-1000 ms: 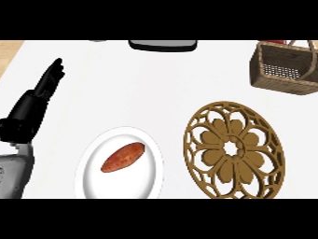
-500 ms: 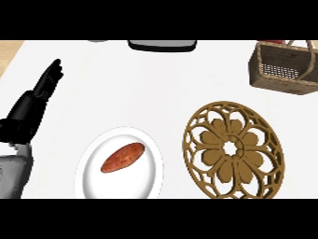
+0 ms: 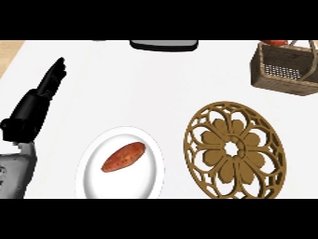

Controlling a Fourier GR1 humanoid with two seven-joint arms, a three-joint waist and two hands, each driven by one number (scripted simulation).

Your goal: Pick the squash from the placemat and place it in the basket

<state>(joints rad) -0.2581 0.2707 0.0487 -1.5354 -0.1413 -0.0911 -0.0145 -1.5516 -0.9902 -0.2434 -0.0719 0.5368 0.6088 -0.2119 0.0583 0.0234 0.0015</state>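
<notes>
We saw a broad white counter top (image 3: 154, 88) filling most of the view, with a strip of pale wood showing along its left side. On it, right of centre and low, lay the round brown placemat of openwork wood carved in a flower pattern (image 3: 234, 150), and nothing rested on it. At the upper right stood the brown woven wicker basket with a tall handle (image 3: 290, 67), well apart from the placemat; just over its far rim we could make out a small reddish thing (image 3: 275, 43) (too little of it showed for us to tell whether it was the squash, or whether it sat inside). Left of the placemat and just beside it was a round white plate (image 3: 120, 177), carrying an oblong reddish-brown sweet potato (image 3: 124, 157) that lay tilted across its middle. The grey left forearm came in from the lower left corner, and its black left hand (image 3: 49, 86) stretched up and away over the counter, fingers straight and together, touching nothing. At the top edge, near the middle, sat a grey flat object with a black rim (image 3: 164, 45), cut off by the frame
</notes>
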